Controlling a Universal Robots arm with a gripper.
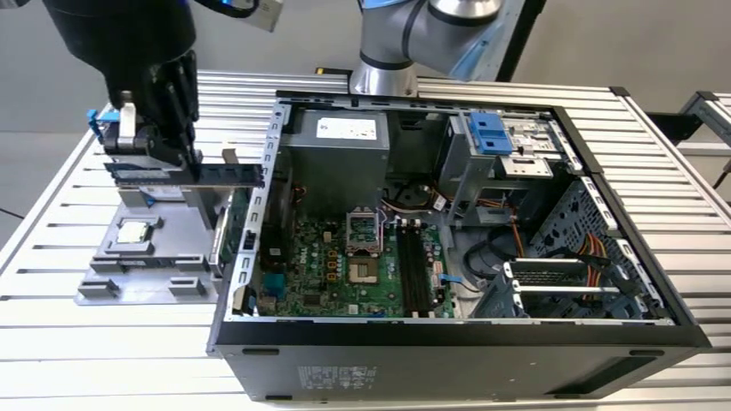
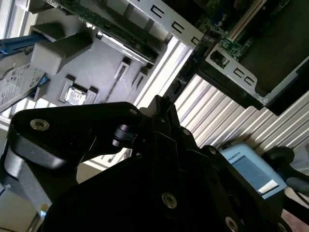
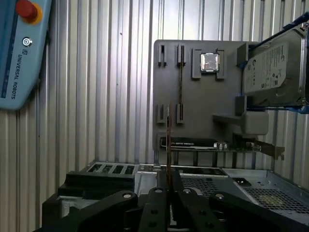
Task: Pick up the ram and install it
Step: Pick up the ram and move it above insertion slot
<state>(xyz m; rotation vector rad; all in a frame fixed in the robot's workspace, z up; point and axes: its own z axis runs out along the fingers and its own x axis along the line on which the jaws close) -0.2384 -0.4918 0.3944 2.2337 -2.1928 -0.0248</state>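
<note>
- The slatted metal table (image 1: 68,214) runs wide and bare around the gripper on the side away from the case.
- The open computer case (image 1: 457,342) lies just to the exterior view's right of the gripper. Its perforated side wall is the nearest edge, and the black memory slots (image 1: 413,265) sit well beyond that wall, down on the board.
- The black gripper (image 1: 160,158) hangs over the grey parts tray (image 1: 149,287), fingers pointing down.
- The hard drive (image 3: 273,67) with its blue handle stands on the tray's far side, just behind the gripper.
- A green expansion card (image 3: 212,145) stands along the tray's case-side edge, below the gripper.
- The ram (image 1: 217,175) is clamped between the closed fingers. It lies level, its long axis across the exterior view, one end reaching almost to the case wall. In the first wrist view it shows edge-on, a thin line above the tray.
- A small square chip (image 3: 210,62) rests in a tray pocket beneath.
</note>
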